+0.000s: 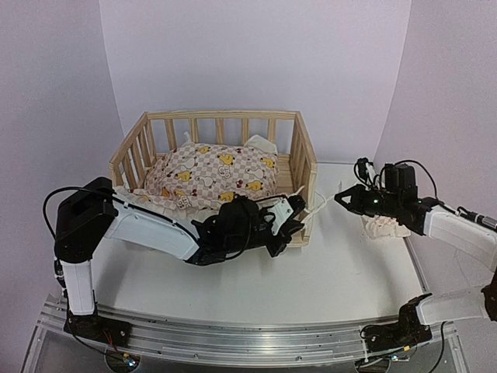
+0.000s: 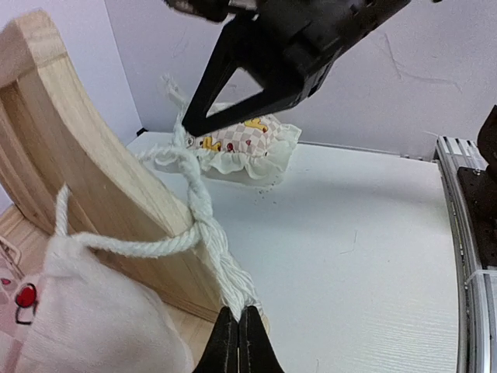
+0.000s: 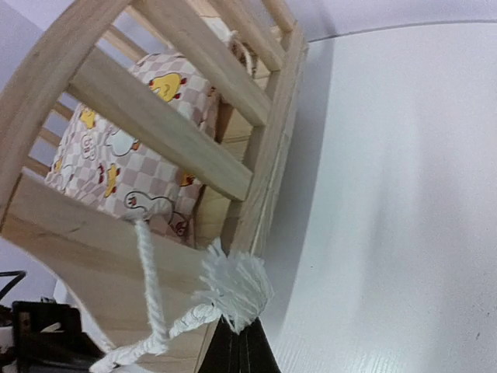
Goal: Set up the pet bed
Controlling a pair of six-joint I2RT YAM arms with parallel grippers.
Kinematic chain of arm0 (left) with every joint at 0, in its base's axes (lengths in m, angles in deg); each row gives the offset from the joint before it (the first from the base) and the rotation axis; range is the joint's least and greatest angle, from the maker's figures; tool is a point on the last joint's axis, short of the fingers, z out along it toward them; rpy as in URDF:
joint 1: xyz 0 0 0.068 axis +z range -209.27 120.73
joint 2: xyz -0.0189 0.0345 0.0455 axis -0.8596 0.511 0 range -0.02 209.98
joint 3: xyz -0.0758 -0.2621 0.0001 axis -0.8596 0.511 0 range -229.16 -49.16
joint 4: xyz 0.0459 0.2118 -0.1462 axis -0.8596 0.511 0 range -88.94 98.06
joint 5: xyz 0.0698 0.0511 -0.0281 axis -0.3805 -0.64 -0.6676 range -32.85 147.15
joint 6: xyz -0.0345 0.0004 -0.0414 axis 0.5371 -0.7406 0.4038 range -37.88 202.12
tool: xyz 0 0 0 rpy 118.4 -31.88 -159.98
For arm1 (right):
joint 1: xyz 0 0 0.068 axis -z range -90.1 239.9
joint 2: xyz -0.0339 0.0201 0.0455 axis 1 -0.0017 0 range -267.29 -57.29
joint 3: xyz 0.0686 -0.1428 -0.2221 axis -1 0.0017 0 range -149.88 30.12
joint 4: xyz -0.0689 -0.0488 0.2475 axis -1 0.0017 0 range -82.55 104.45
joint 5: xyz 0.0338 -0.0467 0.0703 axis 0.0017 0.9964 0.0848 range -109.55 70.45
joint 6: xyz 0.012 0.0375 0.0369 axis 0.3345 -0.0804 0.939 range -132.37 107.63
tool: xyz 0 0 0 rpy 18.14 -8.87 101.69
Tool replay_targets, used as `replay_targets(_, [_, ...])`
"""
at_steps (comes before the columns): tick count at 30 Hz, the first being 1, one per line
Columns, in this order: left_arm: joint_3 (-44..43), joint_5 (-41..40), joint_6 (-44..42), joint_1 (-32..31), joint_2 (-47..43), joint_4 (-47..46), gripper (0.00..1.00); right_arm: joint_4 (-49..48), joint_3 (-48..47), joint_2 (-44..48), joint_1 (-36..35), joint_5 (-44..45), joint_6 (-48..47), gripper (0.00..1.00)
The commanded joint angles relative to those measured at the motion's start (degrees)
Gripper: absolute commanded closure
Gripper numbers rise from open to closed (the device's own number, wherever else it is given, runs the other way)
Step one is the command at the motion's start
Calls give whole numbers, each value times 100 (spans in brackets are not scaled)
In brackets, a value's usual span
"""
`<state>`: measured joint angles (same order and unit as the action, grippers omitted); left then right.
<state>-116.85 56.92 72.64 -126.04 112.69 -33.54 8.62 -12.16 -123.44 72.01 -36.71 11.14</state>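
Note:
The pet bed (image 1: 304, 159) is a light-wood slatted frame at the back middle of the table. A pink-checkered duck cushion (image 1: 213, 177) lies in it. Two white cord ends hang from the cushion at the bed's front right corner. My left gripper (image 2: 238, 315) is shut on the frayed end of one cord (image 2: 203, 225) beside the wooden front board (image 2: 85, 186). My right gripper (image 3: 244, 330) is shut on the tassel of the other cord (image 3: 237, 284), just right of that corner. From above, the left gripper (image 1: 293, 217) and right gripper (image 1: 340, 197) face each other across the corner.
A small matching pillow (image 1: 385, 227) lies on the white table under my right arm and shows as a pillow (image 2: 250, 148) in the left wrist view. A metal rail (image 1: 233, 332) runs along the near edge. Pale walls close in behind and at both sides.

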Motion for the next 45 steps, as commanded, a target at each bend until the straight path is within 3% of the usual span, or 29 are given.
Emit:
replay_targets(1, [78,369,-300,6,-539,293,100,238,-324,-379,178,751,199,100])
replay_targets(7, [107,402,-454,75,-757,831,100,192,-744,-1069,241,806,46,100])
replay_targets(18, [304,1555,-1299,157,-1908,1799,100,-84,-1994,-2211,479,800,108,100])
replay_targets(28, [1013,1699,-1293,233,-2371,2907,100,-453,-1888,-2493,480,566,444,100])
replay_targets(37, [1527,1596,-1447,349,-2394,2842,100,-494,-1572,-2952,486,373,567,100])
replay_targets(44, [1027,1698,-1548,344,-2109,2509,99,-609,-1536,-2656,336,-88,569,100])
replay_targets(45, [815,1654,-1518,341,-2033,2463,95,-609,-1521,-2608,318,-167,559,100])
